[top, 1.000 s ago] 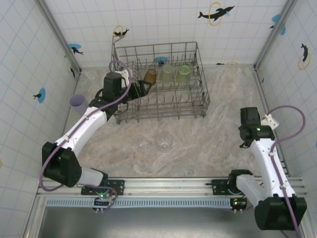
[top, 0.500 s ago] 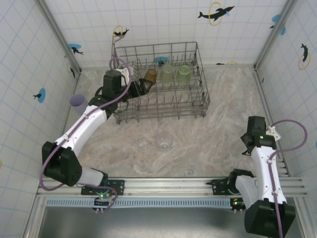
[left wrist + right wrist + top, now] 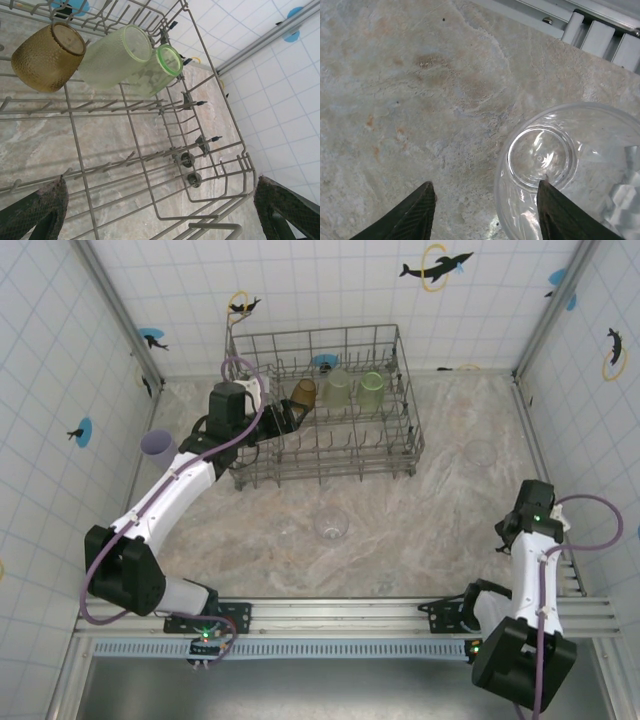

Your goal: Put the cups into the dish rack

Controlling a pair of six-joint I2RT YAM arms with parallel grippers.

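Marble tabletop: your left gripper gapes empty inside dish rack, amber cup also inside; your right gripper, spread, well outside rack, over clear cup.

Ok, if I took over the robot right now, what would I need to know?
Left gripper: open, empty, at the dish rack's left end.
Right gripper: open, seems to straddle a clear cup's rim, not gripping.
Done: amber cup, pale green cup and green cup sit in the rack's back row.
To do: that clear cup, the lilac cup by the left wall, the front clear cup and the right-side clear cup.
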